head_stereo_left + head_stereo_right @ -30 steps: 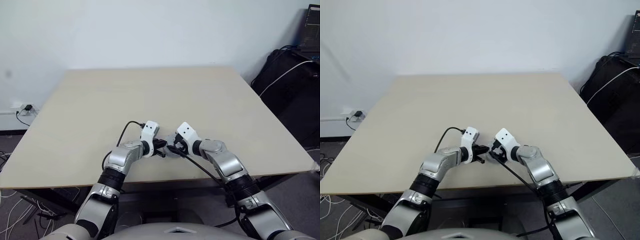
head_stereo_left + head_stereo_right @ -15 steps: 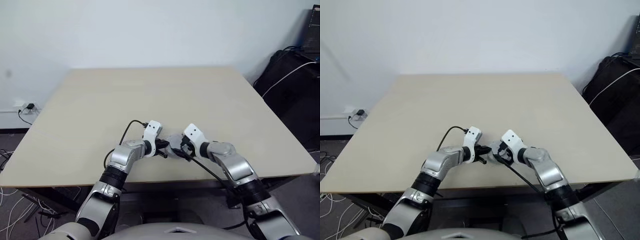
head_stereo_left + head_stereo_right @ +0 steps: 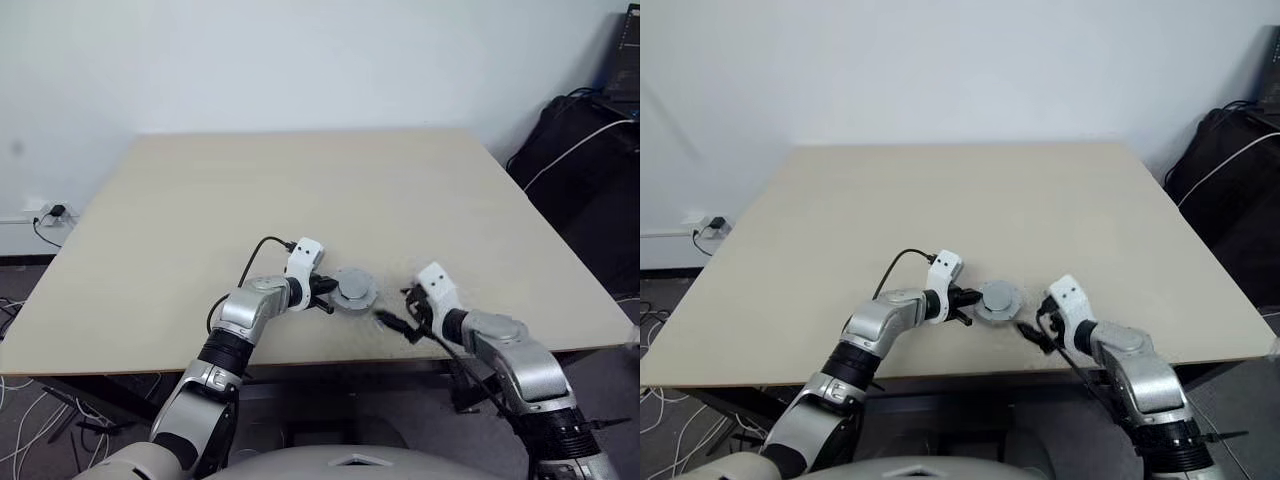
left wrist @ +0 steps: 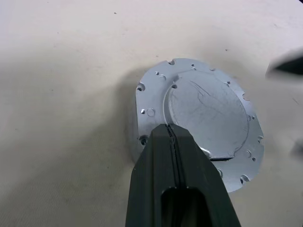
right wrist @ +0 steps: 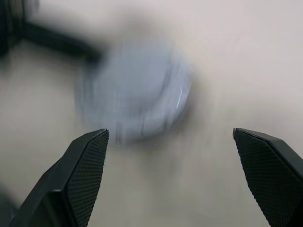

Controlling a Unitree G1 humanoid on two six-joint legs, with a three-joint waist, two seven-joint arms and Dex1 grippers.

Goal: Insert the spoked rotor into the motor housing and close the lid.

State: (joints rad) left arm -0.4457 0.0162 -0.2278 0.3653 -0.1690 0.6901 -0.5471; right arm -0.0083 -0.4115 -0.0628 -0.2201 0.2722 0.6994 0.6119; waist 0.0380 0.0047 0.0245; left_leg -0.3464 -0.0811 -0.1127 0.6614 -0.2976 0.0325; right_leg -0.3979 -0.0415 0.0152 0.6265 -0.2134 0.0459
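Since a second ago the right claw (image 3: pixel 402 312) has backed off lower right, jaws wide and empty, while the left claw (image 4: pixel 171 134), shut, touches the rim of the lid (image 4: pixel 203 118) on the motor housing, lower centre on the tabletop (image 3: pixel 300 190); rigid, smooth, probably slippery metal, best gripped across its rim.

We read this as a lab or office room: bare wooden table (image 3: pixel 300 190), plain white wall (image 3: pixel 250 60), floor cables (image 3: pixel 30 410), wall socket (image 3: pixel 48 215), black bag (image 3: pixel 590 180) beyond the jaws.

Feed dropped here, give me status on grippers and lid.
Left gripper jaws shut, tips at the lid rim. Right gripper jaws open, apart from it. Lid smooth face up on motor housing.
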